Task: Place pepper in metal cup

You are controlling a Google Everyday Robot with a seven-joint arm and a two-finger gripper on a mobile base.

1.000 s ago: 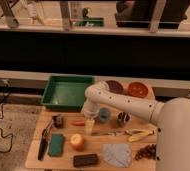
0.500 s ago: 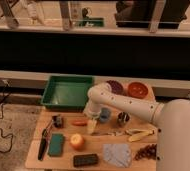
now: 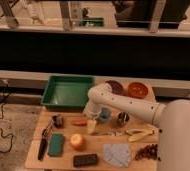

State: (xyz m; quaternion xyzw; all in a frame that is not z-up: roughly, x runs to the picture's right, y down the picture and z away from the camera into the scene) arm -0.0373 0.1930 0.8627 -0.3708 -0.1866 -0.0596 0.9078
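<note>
Right, pincer (image 3: 91, 125) is down at table level, mid-board. Can't tell if it's open or closed. Pepper (image 3: 79, 122) lies flat just left of it, its near end about touching the pincer. It's not gripped. My read: we're at the grab, and the pepper isn't in the cup yet.

Risks, working outward from the pincer:
- Pepper is slim and tapered. A grip right at the end could let it pivot or squirt out.
- Blue cup (image 3: 104, 115) sits just right of the pincer, between it and the metal cup (image 3: 123, 118) further right. A low carry would clip it.
- The two cups are about the same size, so a wrong-cup drop is easy.
- Pepper looks longer than the metal cup's mouth. It needs to go in end-first or it'll bridge the rim and roll off.
- A light cup may tip if nudged.

Materials:
- Pepper: orange-red, smooth-skinned I'd guess.
- Fruit (image 3: 77, 141), in front of the pincer: round, yellow-orange.
- Blue cup: looks plastic.
- Metal cup: dark, shiny cylinder.
- Tray (image 3: 68, 92), behind the pincer: green, rigid, straight-walled.
</note>
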